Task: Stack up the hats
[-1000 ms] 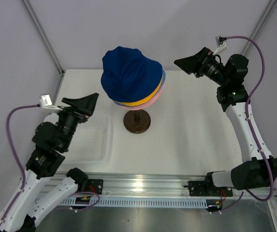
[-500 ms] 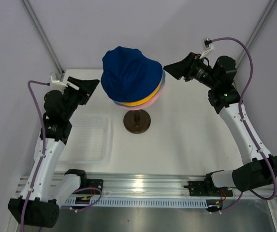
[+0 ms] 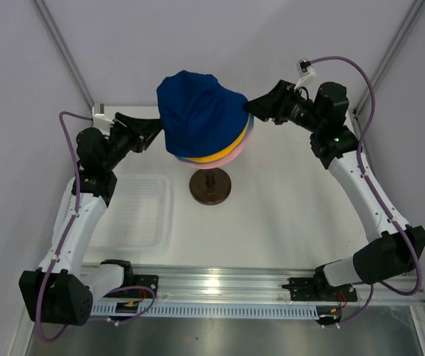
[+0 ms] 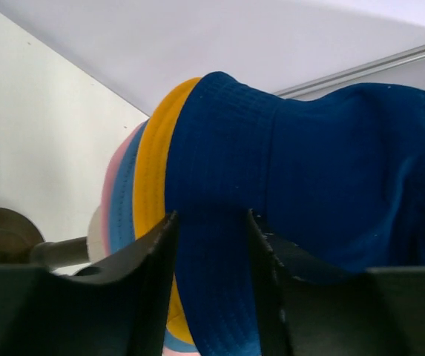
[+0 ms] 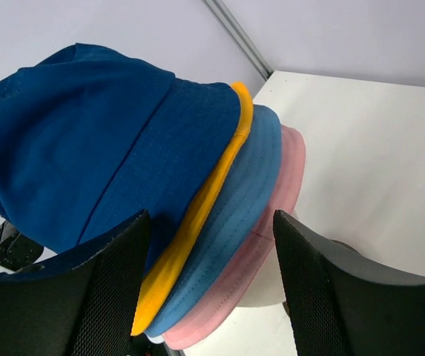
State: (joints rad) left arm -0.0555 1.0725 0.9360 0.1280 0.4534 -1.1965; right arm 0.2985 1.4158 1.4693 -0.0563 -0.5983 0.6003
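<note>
The clear plastic tray (image 3: 134,215) lies flat on the white table (image 3: 294,200) at the left, just beside the dark brown round base (image 3: 211,186) and partly under the left arm. The other bearer here is the beige head form (image 4: 93,231), standing on a thin post above that base and well clear of the tray. All four hats sit on it, one over another. The pink hat (image 5: 275,196) is lowest, then the light blue hat (image 5: 238,211), then the yellow hat (image 5: 197,215). The navy hat (image 5: 86,141) is on top and covers the whole crown. The lower three show only as rims of colour stepping out from under the navy brim (most plainly on the stack's right side).

The left gripper (image 4: 210,216) is raised to the left flank of the stack, its fingers parted by a moderate gap. In its wrist view the navy brim fills that gap, with the yellow rim just to one side. Whether the pads actually touch the cloth I cannot tell.

The right gripper (image 5: 211,215) is up at the opposite flank, its fingers spread wide. The stepped brims of navy, yellow, light blue and pink show between them. From above its tips are right at the edge of the navy hat, near the light blue rim
</note>
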